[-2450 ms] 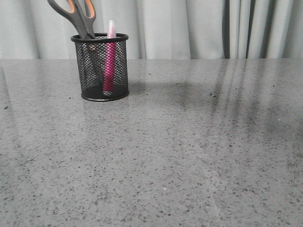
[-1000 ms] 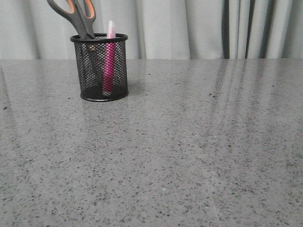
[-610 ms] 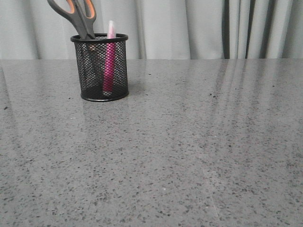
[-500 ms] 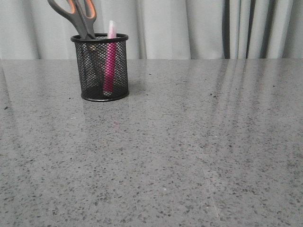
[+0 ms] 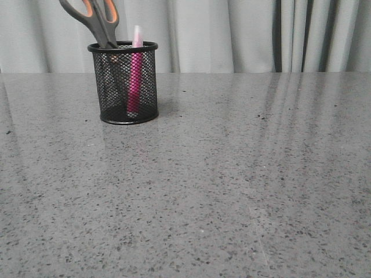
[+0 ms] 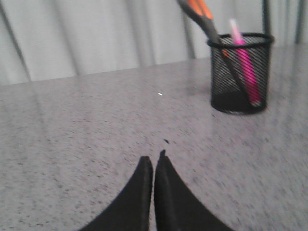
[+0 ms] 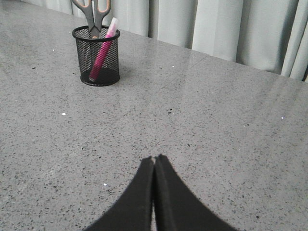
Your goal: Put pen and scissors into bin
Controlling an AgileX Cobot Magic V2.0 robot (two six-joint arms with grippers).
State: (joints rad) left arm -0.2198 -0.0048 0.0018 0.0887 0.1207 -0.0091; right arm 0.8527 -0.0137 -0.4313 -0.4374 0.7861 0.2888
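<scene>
The black mesh bin stands at the far left of the grey table. The pink pen stands inside it, its pale cap above the rim. The scissors stand in it blades down, grey and orange handles sticking out at the top. The bin also shows in the left wrist view and the right wrist view, with pen and scissors inside. My left gripper is shut and empty above bare table. My right gripper is shut and empty, well away from the bin. Neither gripper shows in the front view.
The speckled grey table stretches wide in front of and to the right of the bin. Pale grey curtains hang along the table's far edge.
A soft shadow to the right of the bin seen earlier is gone. The bin, pen and scissors have stayed where they were.
</scene>
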